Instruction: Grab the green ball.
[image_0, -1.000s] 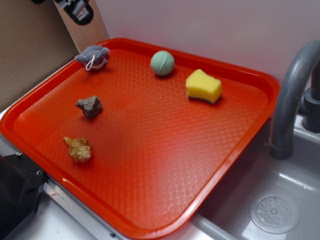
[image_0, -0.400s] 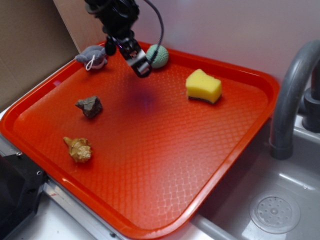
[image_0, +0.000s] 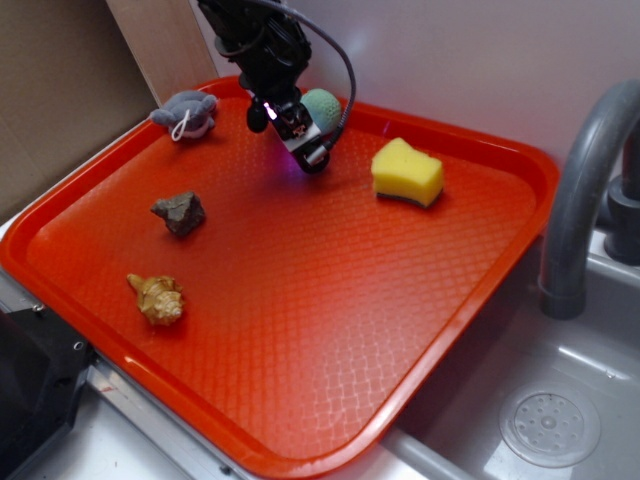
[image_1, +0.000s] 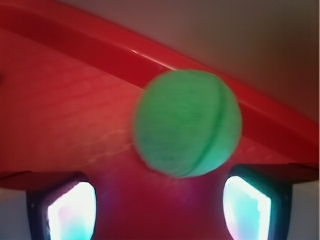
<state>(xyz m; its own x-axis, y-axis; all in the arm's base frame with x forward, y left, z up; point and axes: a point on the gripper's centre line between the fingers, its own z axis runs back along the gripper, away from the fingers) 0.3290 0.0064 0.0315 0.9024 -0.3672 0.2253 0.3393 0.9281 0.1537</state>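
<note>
You have the green ball (image_1: 187, 123) straight ahead of the spread gripper (image_0: 305, 140), nothing between them. The tray (image_0: 520, 160) rim rises just behind the ball. The yellow sponge (image_0: 407, 172) and grey plush toy (image_0: 187, 113) sit clear to either side.

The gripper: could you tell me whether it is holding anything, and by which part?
Nothing is held. The gripper is open, with the green ball ahead of its fingertips, ungripped.
</note>
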